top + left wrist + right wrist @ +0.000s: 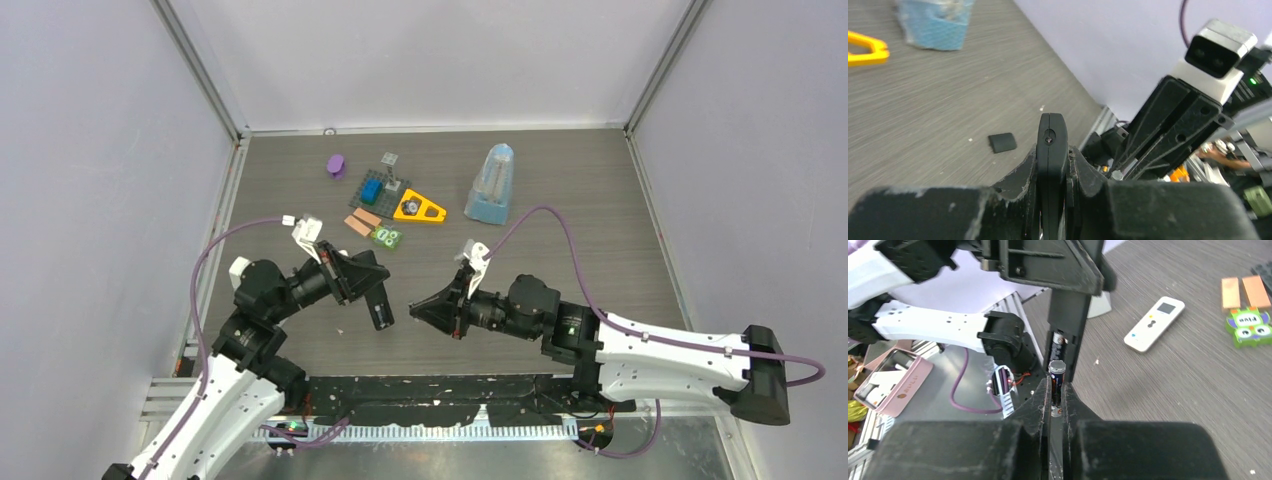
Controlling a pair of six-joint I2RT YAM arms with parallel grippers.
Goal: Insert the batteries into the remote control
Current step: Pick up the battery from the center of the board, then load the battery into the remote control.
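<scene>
Battery (1057, 369) upright between jaws of right end effector (1056, 388)

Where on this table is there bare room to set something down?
The table is barest on its right, between the blue see-through case and the right wall. A smaller patch: between the purple piece and the left wall. Crowded: the far-centre cluster around the yellow triangle, and the middle, where left gripper and right gripper meet.
</scene>
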